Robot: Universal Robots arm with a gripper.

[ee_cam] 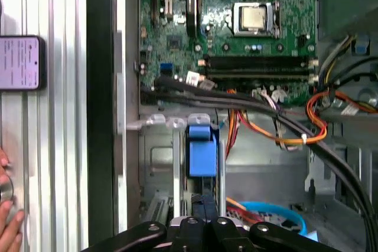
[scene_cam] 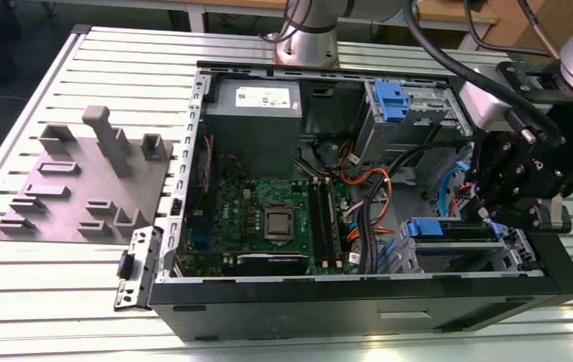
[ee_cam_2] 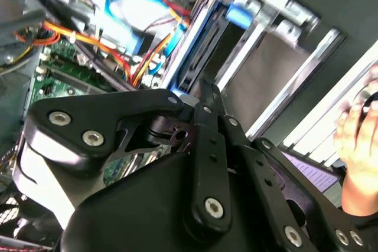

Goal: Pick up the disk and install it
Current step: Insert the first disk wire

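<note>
The disk sits edge-on in a slot of the metal drive cage (scene_cam: 467, 253) at the front corner of the open computer case, on the exterior view's right. Its blue end (ee_cam: 202, 149) shows in the first wrist view and in the exterior view (scene_cam: 437, 228). The second wrist view shows its dark edge (ee_cam_2: 201, 57) between blue carrier rails. My gripper (ee_cam_2: 207, 90) is shut, its fingertips pressed together right at the disk's outer end, with nothing held between them. From outside, the gripper (scene_cam: 488, 213) hangs over the cage beside the case's wall.
Orange, red and black cables (ee_cam: 277, 116) run past the cage toward the motherboard (scene_cam: 266, 219). Another blue-tabbed carrier (scene_cam: 391, 102) sits near the grey power supply (scene_cam: 256, 113). A grey fixture plate (scene_cam: 85, 181) lies outside the case. A hand (ee_cam_2: 354, 146) and a phone (ee_cam: 20, 63) are on the slatted table.
</note>
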